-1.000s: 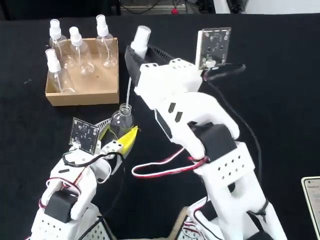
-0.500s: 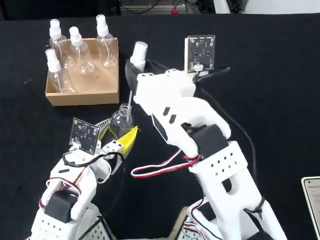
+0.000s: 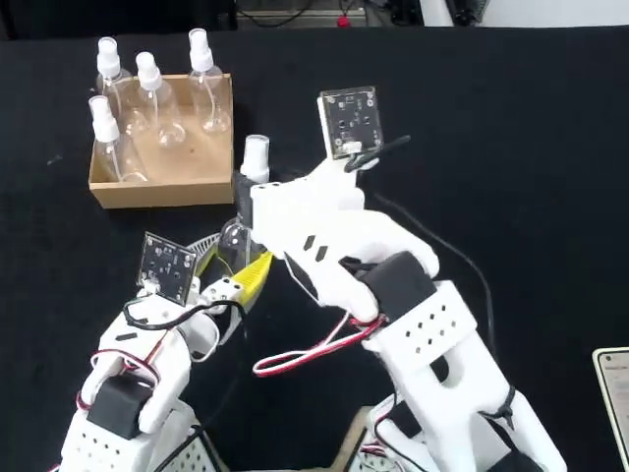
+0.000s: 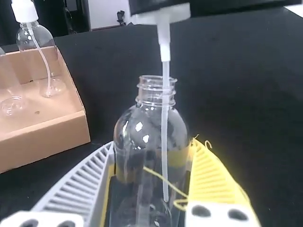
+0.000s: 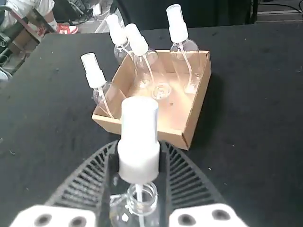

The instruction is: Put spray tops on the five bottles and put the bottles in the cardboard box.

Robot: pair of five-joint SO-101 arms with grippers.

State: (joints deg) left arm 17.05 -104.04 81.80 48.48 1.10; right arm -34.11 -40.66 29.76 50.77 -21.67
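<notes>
As right gripper, clamped on spray top, has dropped since second ago, tube now runs down inside bottle, held by left gripper just near of box; top not yet seated, press-down likely next.

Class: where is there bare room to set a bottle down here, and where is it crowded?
Free: the table right of the right arm; the strip in front of the box, left of the left gripper; the box's near right floor. Crowded: off the box's near right corner, where the left gripper holds the bottle under the right gripper's spray top.
</notes>
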